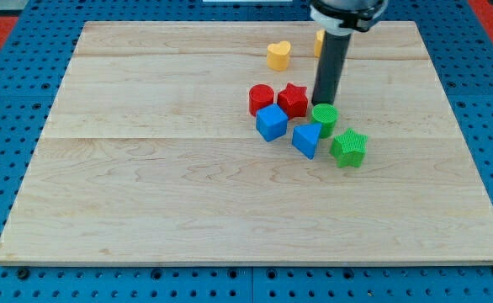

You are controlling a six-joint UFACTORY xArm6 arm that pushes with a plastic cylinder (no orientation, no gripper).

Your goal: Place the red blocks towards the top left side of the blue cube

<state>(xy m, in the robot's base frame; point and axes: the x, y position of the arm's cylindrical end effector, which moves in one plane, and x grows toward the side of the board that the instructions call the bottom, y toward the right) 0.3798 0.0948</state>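
A red cylinder point(261, 98) and a red star point(294, 99) sit side by side near the board's middle top. A blue cube point(271, 122) lies just below them, touching or nearly touching both. A second blue block point(306, 140) lies to its right. My tip point(321, 103) stands just right of the red star and at the top left edge of a green cylinder point(324, 117).
A green star point(348, 147) lies right of the second blue block. A yellow heart point(278, 55) sits near the top. Another yellow block point(319, 42) is mostly hidden behind the rod. The wooden board point(145, 185) rests on a blue pegboard.
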